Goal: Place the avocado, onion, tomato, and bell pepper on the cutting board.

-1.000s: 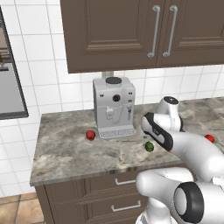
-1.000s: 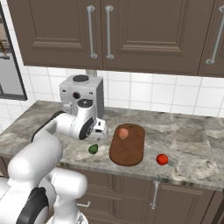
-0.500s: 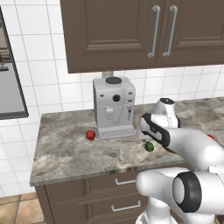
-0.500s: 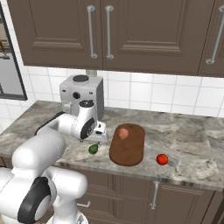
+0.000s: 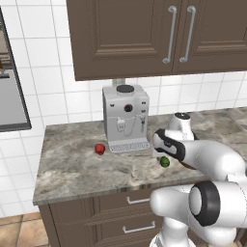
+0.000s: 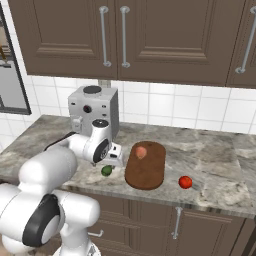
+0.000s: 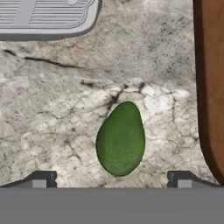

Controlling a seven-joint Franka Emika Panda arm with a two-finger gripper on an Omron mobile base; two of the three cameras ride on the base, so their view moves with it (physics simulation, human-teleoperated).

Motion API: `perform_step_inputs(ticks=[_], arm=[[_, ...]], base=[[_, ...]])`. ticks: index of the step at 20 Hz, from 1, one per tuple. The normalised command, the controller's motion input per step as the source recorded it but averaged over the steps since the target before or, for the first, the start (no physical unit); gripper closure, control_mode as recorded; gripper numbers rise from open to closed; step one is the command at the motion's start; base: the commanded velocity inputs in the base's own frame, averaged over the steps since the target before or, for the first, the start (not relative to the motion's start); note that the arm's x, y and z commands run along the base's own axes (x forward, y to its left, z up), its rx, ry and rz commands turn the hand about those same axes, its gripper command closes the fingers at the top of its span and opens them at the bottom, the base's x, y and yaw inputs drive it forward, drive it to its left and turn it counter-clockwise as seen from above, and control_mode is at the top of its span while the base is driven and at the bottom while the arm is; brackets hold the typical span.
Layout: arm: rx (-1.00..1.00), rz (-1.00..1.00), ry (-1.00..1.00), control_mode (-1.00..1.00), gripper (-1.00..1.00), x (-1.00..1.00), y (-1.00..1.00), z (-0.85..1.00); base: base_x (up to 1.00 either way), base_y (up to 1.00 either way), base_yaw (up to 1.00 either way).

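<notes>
The avocado (image 7: 120, 139) is a dark green fruit lying on the stone counter, between my wide-open gripper (image 7: 111, 181) fingertips (image 7: 41, 179). From the base views my gripper (image 6: 113, 163) hangs just above the avocado (image 6: 106, 170), pointing down, with nothing held. To its right lies the dark brown cutting board (image 6: 150, 172), and the tan onion (image 6: 141, 151) rests on its far end. One small red item (image 6: 185, 182) sits right of the board and another red item (image 5: 100, 148) left of the coffee machine. I cannot tell which is the tomato and which the bell pepper.
A grey coffee machine (image 5: 125, 118) stands at the back of the counter, its drip tray (image 7: 48, 15) close to the avocado. Dark wall cabinets (image 6: 125, 35) hang overhead. The counter's front edge (image 5: 96, 190) runs just in front of the avocado.
My hand has sunk slightly toward the avocado, jaws staying open. The produce and the board have not moved.
</notes>
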Motion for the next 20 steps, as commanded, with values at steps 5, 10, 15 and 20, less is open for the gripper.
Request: perform_step_inputs(ticks=[5, 10, 15, 20], arm=[[0.00, -0.01, 0.00, -1.00, -1.00, 0.00, 0.00, -0.20], [0.00, -0.01, 0.00, -1.00, -1.00, 0.00, 0.00, -0.16], [0.00, -0.01, 0.00, -1.00, -1.00, 0.04, 0.00, 0.00], [0.00, -0.01, 0.00, -1.00, -1.00, 0.01, 0.00, 0.00]], base=[[0.00, 0.00, 0.00], [0.00, 0.00, 0.00], [0.00, 0.00, 0.00], [0.00, 0.00, 0.00]])
